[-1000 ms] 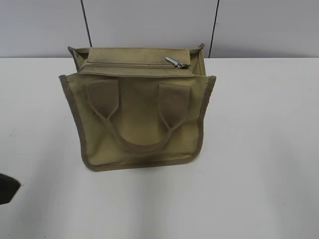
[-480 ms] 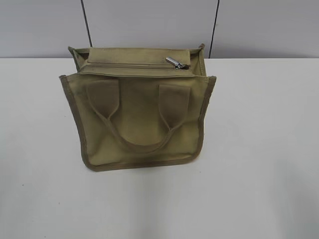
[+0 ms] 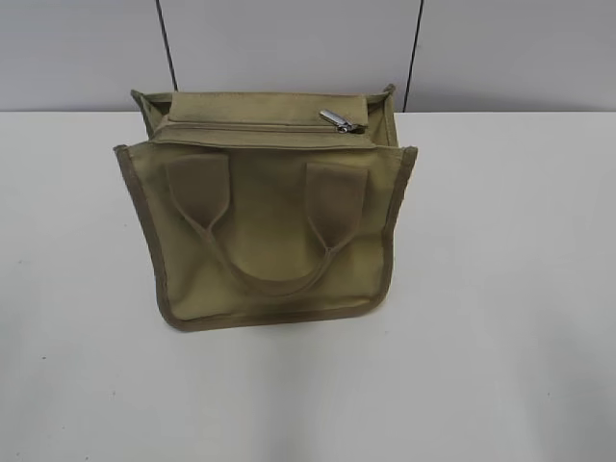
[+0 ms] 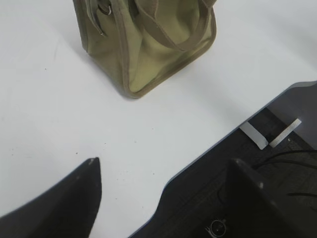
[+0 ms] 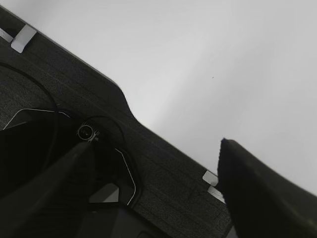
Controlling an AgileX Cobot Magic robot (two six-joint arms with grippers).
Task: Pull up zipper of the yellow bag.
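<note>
Both pincers (image 4: pixel 163 193) (image 5: pixel 153 183) agape over white table (image 3: pixel 500 289).

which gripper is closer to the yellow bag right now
Left. The left gripper hangs over the table with the yellow bag just ahead; the right gripper sees only bare table and the dark robot base.

Robot lab bench, bare white table (image 3: pixel 500 289), grey panelled wall (image 3: pixel 289 48), dark robot base (image 5: pixel 163 168)

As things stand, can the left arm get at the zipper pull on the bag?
Probably yes. The left gripper is open, empty and pulled back near the table edge, apart from the yellow bag. The zipper pull lies exposed on the top panel, nothing covering it and bare white table around.
</note>
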